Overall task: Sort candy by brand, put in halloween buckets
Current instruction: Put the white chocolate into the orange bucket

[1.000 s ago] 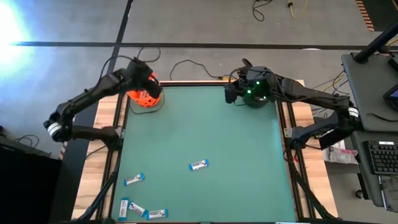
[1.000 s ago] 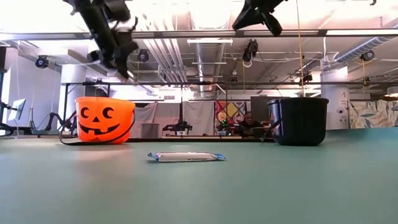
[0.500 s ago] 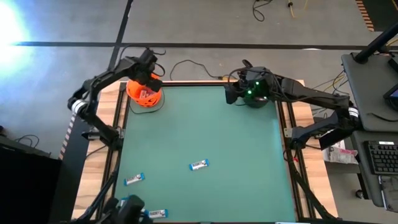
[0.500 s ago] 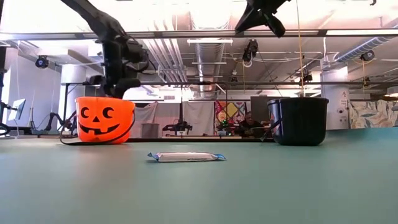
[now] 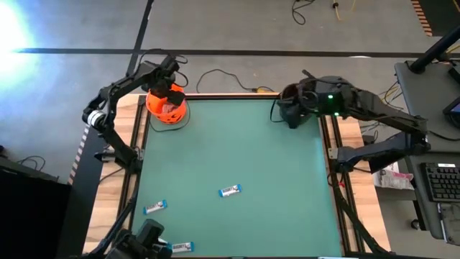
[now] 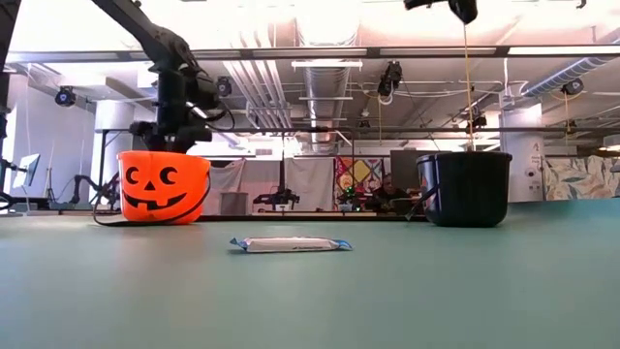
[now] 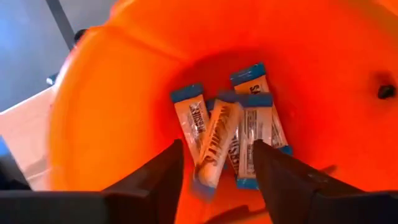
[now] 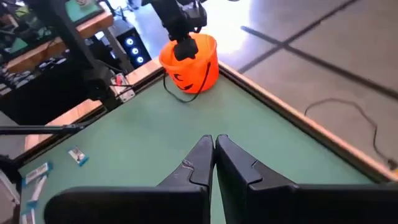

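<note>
Blue-and-white candy bars (image 7: 239, 134) lie heaped in the bottom of the orange jack-o'-lantern bucket (image 5: 166, 108), which stands at the far left corner of the green table (image 5: 237, 158). The left gripper (image 7: 214, 171) hangs directly over the bucket's mouth, jaws apart; one bar (image 7: 214, 146) shows between the fingers, though whether it is falling or already lying on the heap cannot be told.

At the far right corner stands the black cauldron bucket (image 6: 465, 187). The right gripper (image 8: 214, 155) sits above the table just beside it, jaws pressed together on nothing, facing across toward the orange bucket.

More bars lie loose on the table: one (image 5: 230, 191) near the middle, one (image 5: 154, 208) toward the left edge, and a few more at the near-left corner. Seen from table height, only the middle bar lies in the open between the two buckets.

A dark cable (image 5: 215, 75) loops over the grey floor (image 5: 230, 29) behind the table. To the right stands a desk with a keyboard (image 5: 437, 191).
</note>
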`<state>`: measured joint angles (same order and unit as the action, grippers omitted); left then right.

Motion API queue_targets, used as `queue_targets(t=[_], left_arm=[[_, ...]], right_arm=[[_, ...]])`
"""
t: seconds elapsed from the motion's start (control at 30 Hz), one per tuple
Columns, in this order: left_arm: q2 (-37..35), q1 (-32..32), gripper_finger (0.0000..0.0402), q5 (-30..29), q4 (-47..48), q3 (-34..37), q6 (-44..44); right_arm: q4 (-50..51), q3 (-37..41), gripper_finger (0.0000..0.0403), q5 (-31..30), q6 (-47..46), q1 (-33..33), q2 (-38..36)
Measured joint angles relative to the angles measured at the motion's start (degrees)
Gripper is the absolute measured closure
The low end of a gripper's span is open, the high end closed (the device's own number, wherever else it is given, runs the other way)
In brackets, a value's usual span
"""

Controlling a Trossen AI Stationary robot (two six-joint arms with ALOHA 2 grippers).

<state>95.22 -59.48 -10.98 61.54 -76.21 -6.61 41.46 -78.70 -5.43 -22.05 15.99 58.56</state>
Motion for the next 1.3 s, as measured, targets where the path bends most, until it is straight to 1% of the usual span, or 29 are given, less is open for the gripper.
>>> queue_targets(t=[0.13,0.23,0.3,0.37,0.5,0.6,0.67,0.77,0.87,1.0,1.03,1.13,1.2,1.3], left_arm=[[-0.13,0.41,0.0177,0.30,7.60,-4.80,-0.07],[-1.81,3.24,0.0151,4.55,14.39,-9.74,-1.98],[-4.50,7.46,0.0146,7.19,14.13,-12.06,-3.72],[-7.52,13.39,0.0144,9.09,12.42,-13.45,-4.81],[-12.19,27.46,0.0143,9.12,5.37,-13.03,-7.82],[-13.96,38.74,0.0143,5.63,-2.10,-9.72,-10.36],[-14.18,46.05,0.0143,3.72,-7.31,-6.21,-10.57],[-14.20,57.30,0.0143,0.61,-19.61,0.88,-10.59],[-14.16,66.39,0.0143,-2.60,-32.42,8.86,-12.73],[-12.92,72.80,0.0143,-8.26,-46.30,19.20,-20.75],[-12.19,73.95,0.0143,-8.68,-48.81,21.37,-21.87],[-8.93,77.04,0.0143,-7.23,-54.66,25.92,-22.90],[-6.91,78.38,0.0143,-5.10,-57.32,26.98,-22.92],[-3.56,80.03,0.0143,-4.60,-59.32,27.09,-22.61]], right_arm=[[0.98,0.00,0.0393,-0.42,5.70,0.00,-2.60],[2.90,0.02,0.0393,-3.87,9.97,0.02,-3.71],[3.94,0.02,0.0393,-6.00,11.02,0.04,-4.21],[4.99,0.02,0.0393,-6.46,11.69,0.08,-4.60],[7.87,0.12,0.0393,-6.20,11.26,0.02,-4.44],[10.02,0.28,0.0393,-5.70,10.20,0.02,-4.03],[11.14,0.60,0.0393,-4.33,10.11,0.02,-3.73],[14.28,0.93,0.0393,-3.06,10.84,-0.02,-3.62],[20.67,1.27,0.0393,-3.64,12.35,-0.35,-3.76],[24.50,1.99,0.0393,-5.09,10.83,-0.48,-3.82],[24.71,2.08,0.0393,-5.07,10.22,-0.48,-3.82],[24.05,2.12,0.0393,-5.09,8.23,-0.50,-3.77],[23.59,2.12,0.0393,-5.09,6.45,-0.50,-3.65],[24.03,2.12,0.0393,-5.08,4.47,-0.50,-3.53]])
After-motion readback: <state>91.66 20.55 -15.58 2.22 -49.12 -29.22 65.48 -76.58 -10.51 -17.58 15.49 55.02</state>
